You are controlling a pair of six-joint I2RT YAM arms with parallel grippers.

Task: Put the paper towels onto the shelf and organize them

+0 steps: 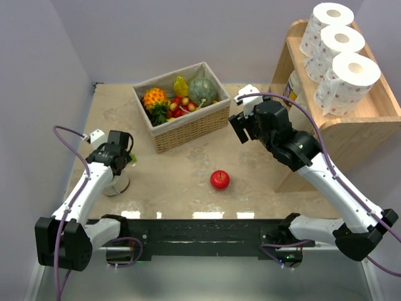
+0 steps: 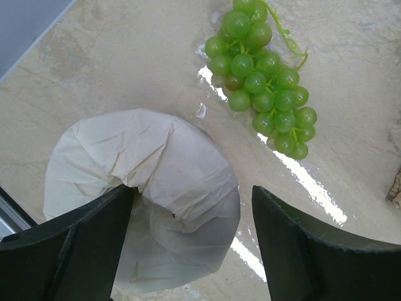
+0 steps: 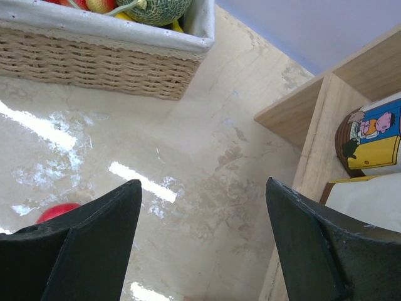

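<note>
Three pink-dotted paper towels stand in a row on the top tier of the light-wood shelf at the right. A plain cream roll stands upright on the table at the left and takes up the lower left of the left wrist view. My left gripper is right above it and open. Its left finger is over the roll's centre and its right finger is outside the roll's wall. My right gripper is open and empty above the table, left of the shelf's side panel.
A wicker basket of fruit sits at the back centre, also in the right wrist view. A red apple lies mid-table. Green grapes lie beside the cream roll. A printed-label jar stands on the shelf's lower tier.
</note>
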